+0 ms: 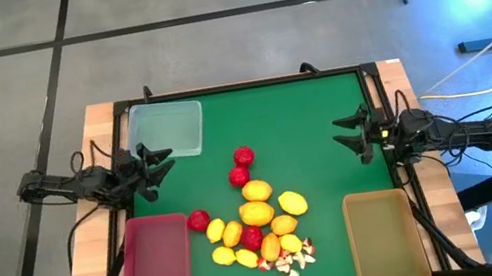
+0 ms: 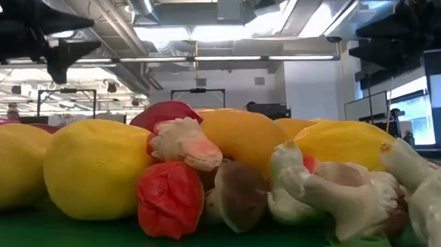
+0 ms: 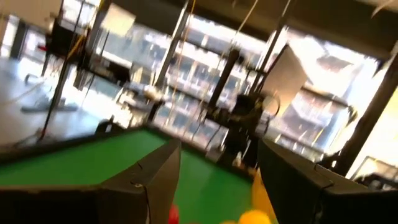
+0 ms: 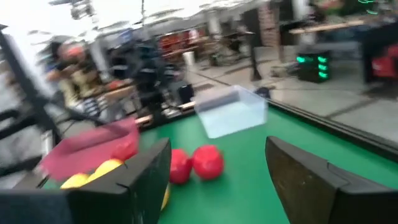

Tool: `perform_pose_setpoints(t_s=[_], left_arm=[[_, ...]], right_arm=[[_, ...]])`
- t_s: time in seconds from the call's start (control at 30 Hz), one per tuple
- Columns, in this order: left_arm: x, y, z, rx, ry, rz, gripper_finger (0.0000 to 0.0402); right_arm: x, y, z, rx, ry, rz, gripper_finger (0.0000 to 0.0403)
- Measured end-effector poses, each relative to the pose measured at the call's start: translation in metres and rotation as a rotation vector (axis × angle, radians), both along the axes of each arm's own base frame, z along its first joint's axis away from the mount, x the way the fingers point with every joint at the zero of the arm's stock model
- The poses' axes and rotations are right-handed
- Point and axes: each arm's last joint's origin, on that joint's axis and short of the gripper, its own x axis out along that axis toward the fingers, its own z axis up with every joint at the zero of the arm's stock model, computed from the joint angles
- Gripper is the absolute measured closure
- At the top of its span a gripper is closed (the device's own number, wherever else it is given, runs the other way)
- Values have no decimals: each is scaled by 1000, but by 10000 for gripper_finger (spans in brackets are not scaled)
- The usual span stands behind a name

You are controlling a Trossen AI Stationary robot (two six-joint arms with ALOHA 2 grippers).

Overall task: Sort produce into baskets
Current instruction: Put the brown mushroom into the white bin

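I'm hovering the left claw [image 1: 165, 163] and right claw [image 1: 341, 135], both spread open and empty, flanking the pile [image 1: 259, 222], ready for a first pick.

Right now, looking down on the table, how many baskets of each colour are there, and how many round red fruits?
pinkish-red basket: 1
tan-yellow basket: 1
clear basket: 1
round red fruits: 4 clearly showing from above
Total: 7
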Motion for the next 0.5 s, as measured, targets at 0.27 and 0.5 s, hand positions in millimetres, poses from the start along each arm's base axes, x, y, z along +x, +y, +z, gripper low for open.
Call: perform_pose_setpoints(t_s=[0.27,0.5], left_arm=[[-8,1,28,21,-84,-22,192],[-15,1,70,53,-99,-50,192]], right_arm=[[0,-1,-5,93,34,-46,146],[0,2,11,127,-136,67,146]])
